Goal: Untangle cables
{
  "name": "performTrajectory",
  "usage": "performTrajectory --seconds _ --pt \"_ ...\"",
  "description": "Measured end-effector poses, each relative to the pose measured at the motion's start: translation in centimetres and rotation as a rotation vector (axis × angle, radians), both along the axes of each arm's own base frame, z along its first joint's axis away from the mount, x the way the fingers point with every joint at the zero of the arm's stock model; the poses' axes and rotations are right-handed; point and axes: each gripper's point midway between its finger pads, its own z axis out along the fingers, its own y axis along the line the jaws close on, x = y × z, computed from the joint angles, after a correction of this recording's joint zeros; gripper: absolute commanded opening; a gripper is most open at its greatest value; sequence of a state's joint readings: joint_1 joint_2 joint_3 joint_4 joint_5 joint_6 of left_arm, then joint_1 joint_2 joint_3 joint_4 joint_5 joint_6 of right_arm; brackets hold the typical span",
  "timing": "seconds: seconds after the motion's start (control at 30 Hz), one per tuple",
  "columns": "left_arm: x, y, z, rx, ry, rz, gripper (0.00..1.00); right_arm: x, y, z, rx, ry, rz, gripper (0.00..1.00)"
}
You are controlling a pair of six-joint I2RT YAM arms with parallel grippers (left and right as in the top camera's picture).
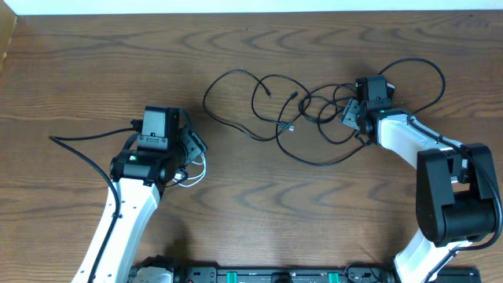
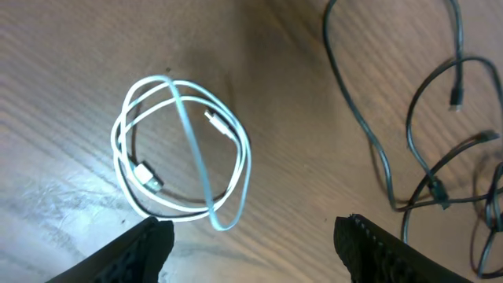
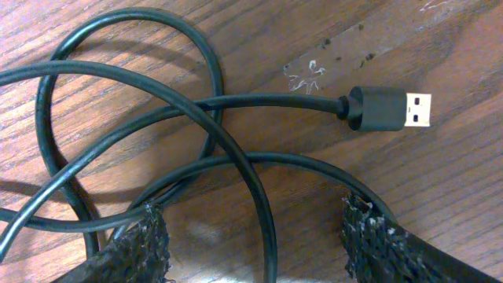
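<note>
A white cord (image 2: pixel 181 149) lies coiled in loose loops on the wooden table, both small plugs inside the coil. My left gripper (image 2: pixel 255 244) hovers well above it, open wide, nothing between its fingers. In the overhead view the white cord (image 1: pixel 191 171) peeks out beside my left gripper (image 1: pixel 195 149). Black cables (image 1: pixel 291 118) sprawl tangled across the table's middle and right. My right gripper (image 3: pixel 255 244) stands open low over them, one black cord (image 3: pixel 263 228) running between its fingers untouched. A black USB plug (image 3: pixel 389 110) lies just ahead.
The left arm's own thick black wire (image 1: pixel 86 140) trails off to the left. The right arm's bulky black elbow (image 1: pixel 456 196) stands at the right. The table's far edge (image 1: pixel 251 11) runs along the top.
</note>
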State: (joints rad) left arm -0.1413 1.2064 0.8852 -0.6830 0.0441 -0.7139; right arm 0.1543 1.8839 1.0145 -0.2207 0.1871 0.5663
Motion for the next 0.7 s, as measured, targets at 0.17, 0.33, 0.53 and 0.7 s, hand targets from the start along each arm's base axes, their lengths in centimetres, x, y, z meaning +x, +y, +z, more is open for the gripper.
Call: performTrajectory --seconds 0.17,0.33,0.53,0.7 --pt "-0.1 0.0 0.3 -0.004 -0.009 -0.001 0.79 -0.1 -0.1 0.1 -0.019 0.007 0.030 0.99" --pt "0.2 0.1 4.4 -0.003 -0.176 -0.017 0.85 -1.3 0.2 0.4 -0.016 0.038 0.066 0.99" --pt "-2.3 3.9 9.2 0.143 -0.344 0.093 0.91 -0.7 4.0 8.8 0.176 -0.159 0.192 0.99" --pt "-4.3 6.4 7.9 0.243 -0.254 0.203 0.96 -1.4 11.4 11.2 0.356 -0.221 0.449 0.99"
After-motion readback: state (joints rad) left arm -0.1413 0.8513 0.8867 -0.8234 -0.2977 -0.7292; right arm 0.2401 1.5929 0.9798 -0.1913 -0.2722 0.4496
